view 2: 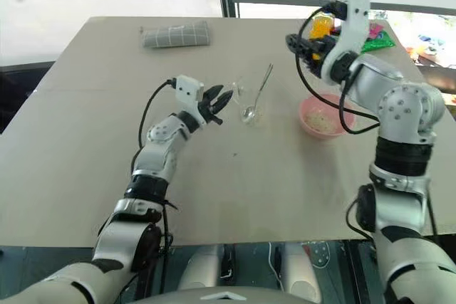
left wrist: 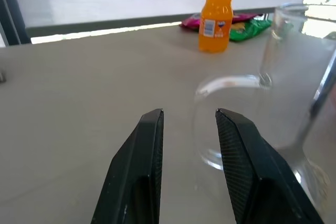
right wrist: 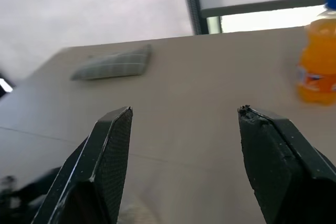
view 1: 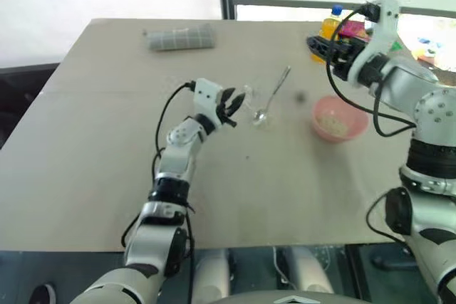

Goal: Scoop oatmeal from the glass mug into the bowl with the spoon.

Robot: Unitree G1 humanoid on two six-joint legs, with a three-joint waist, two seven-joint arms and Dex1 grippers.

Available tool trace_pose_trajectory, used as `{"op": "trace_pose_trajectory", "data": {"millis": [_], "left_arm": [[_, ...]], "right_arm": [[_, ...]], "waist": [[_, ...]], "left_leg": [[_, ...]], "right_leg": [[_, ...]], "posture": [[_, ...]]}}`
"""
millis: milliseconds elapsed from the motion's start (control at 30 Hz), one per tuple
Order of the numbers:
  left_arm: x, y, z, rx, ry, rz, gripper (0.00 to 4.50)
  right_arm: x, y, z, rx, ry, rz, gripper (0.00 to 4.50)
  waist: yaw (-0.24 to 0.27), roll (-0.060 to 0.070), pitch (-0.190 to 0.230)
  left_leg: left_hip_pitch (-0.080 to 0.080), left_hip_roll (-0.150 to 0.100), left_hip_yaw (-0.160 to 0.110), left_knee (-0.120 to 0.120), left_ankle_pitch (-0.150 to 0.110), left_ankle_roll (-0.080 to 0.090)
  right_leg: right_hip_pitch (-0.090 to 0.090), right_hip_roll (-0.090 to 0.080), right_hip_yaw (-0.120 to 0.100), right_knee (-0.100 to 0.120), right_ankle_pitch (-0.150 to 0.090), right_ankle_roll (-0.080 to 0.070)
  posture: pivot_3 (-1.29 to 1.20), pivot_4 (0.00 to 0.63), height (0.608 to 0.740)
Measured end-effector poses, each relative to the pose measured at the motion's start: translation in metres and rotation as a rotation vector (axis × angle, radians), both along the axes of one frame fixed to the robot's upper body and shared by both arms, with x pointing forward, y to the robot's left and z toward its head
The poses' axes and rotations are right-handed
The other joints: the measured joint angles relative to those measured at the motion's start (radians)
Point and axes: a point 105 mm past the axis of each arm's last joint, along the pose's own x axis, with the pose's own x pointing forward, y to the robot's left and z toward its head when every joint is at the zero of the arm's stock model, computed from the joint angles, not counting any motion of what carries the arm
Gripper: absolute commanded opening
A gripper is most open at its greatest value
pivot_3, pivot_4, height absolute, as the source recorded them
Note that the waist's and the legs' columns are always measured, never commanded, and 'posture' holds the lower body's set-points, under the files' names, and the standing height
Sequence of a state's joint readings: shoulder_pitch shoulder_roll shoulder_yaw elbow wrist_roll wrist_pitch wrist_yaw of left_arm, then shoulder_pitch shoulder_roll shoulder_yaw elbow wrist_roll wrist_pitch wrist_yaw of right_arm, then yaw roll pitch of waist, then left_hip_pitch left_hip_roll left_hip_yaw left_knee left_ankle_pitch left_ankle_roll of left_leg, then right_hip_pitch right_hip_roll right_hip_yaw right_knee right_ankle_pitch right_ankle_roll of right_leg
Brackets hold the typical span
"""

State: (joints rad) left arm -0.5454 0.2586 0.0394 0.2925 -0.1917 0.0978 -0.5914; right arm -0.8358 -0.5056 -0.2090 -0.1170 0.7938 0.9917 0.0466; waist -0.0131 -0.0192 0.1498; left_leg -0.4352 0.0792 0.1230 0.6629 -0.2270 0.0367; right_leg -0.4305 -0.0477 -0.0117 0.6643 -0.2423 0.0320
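Observation:
The glass mug (view 1: 251, 100) stands mid-table with the spoon (view 1: 274, 92) leaning in it, handle up and away. My left gripper (view 1: 231, 105) hovers level just left of the mug, open, nothing between its fingers (left wrist: 152, 145). The mug's clear handle (left wrist: 231, 82) lies just beyond the fingertips. To the right sits the pink bowl (view 1: 340, 120) with a small heap of oatmeal (view 1: 333, 126) inside. My right gripper (view 1: 313, 44) is raised above the table behind the bowl, part open and empty.
An orange bottle (view 1: 331, 23) and coloured snack packets (view 2: 377, 37) sit at the table's far right edge. A folded grey checked cloth (view 1: 180, 38) lies at the far left. The beige table (view 1: 92, 140) stretches bare toward me.

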Motion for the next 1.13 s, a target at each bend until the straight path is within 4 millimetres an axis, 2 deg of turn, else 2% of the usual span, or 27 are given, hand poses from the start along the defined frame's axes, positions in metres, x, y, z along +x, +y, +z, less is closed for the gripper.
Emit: {"op": "trace_pose_trajectory", "data": {"millis": [100,167,233,267,333,400,433,467,567,700,833,1133], "left_arm": [[-0.014,0.003,0.001,0.009,0.007,-0.021,1.65],[-0.028,0.007,0.004,0.026,0.005,-0.043,1.65],[-0.045,0.014,0.002,0.057,0.018,-0.055,2.13],[-0.056,0.02,-0.004,0.078,0.04,-0.055,2.43],[-0.067,0.032,-0.012,0.094,0.084,-0.033,3.31],[-0.082,0.044,-0.016,0.092,0.115,-0.003,4.28],[-0.09,0.05,-0.019,0.096,0.132,0.012,4.41],[-0.098,0.058,-0.025,0.107,0.159,0.032,4.41],[-0.117,0.073,-0.039,0.09,0.219,0.089,4.41],[-0.132,0.082,-0.048,0.083,0.251,0.15,4.41],[-0.152,0.094,-0.07,0.141,0.31,0.215,4.41],[-0.151,0.096,-0.068,0.18,0.269,0.242,4.41]], "right_arm": [[-0.008,-0.007,-0.001,-0.038,-0.059,0.003,3.2],[-0.019,-0.006,-0.01,-0.05,-0.106,0.041,3.2],[-0.035,-0.005,-0.028,-0.052,-0.109,0.112,3.2],[-0.047,-0.006,-0.044,-0.068,-0.084,0.152,3.75],[-0.06,-0.008,-0.067,-0.089,-0.03,0.195,4.49],[-0.082,-0.009,-0.093,-0.117,0.022,0.256,4.5],[-0.094,-0.009,-0.107,-0.116,0.057,0.288,4.5],[-0.107,-0.01,-0.127,-0.105,0.113,0.319,4.5],[-0.125,-0.015,-0.158,-0.142,0.162,0.338,4.5],[-0.128,-0.024,-0.177,-0.154,0.165,0.322,4.5],[-0.13,-0.043,-0.201,-0.196,0.193,0.29,4.5],[-0.129,-0.052,-0.209,-0.241,0.154,0.306,4.5]], "waist": [[0.0,0.0,0.0],[-0.001,0.0,0.0],[0.0,0.0,0.0],[0.0,0.0,0.0],[0.001,0.0,0.0],[0.003,0.0,0.0],[0.004,0.0,0.0],[0.002,0.0,0.0],[-0.003,0.0,0.0],[-0.001,-0.001,0.0],[0.0,-0.001,-0.001],[0.004,-0.001,-0.001]], "left_leg": [[0.001,0.0,-0.001,0.0,0.0,0.0],[0.002,0.001,-0.001,-0.001,0.0,0.0],[0.001,0.001,-0.003,-0.002,0.0,0.0],[0.002,0.001,-0.004,-0.003,0.0,0.0],[0.002,0.0,-0.004,-0.002,-0.001,0.001],[0.004,0.001,-0.006,-0.002,-0.003,0.004],[0.005,0.001,-0.007,-0.002,-0.003,0.005],[0.007,0.0,-0.007,-0.002,-0.003,0.005],[0.01,0.0,-0.006,-0.001,-0.003,0.005],[0.021,0.001,-0.006,0.0,-0.006,0.001],[0.021,0.002,-0.006,0.0,-0.006,0.001],[0.019,0.001,-0.005,-0.001,-0.007,0.004]], "right_leg": [[0.0,0.001,0.0,0.001,0.0,0.0],[0.0,0.001,0.001,0.0,0.0,0.0],[0.001,0.001,0.0,0.0,0.0,0.0],[0.001,0.001,0.001,-0.001,0.0,0.0],[0.001,0.0,0.001,-0.001,0.0,0.0],[0.004,0.0,0.0,-0.001,0.0,0.0],[0.005,0.0,-0.001,-0.002,0.0,0.0],[0.007,0.0,-0.001,-0.002,0.0,0.0],[0.009,0.0,0.0,-0.002,-0.001,0.0],[0.018,-0.001,0.0,-0.001,-0.005,-0.001],[0.017,-0.002,0.0,-0.002,-0.003,-0.004],[0.017,-0.002,0.001,-0.002,-0.002,-0.006]], "posture": [[0.0,0.15,0.74],[0.0,0.15,0.74],[0.0,0.15,0.74],[0.0,0.15,0.74],[0.0,0.15,0.74],[0.0,0.15,0.74],[0.0,0.15,0.74],[0.0,0.15,0.74],[0.0,0.15,0.74],[0.0,0.15,0.74],[0.0,0.15,0.74],[0.0,0.15,0.74]]}}
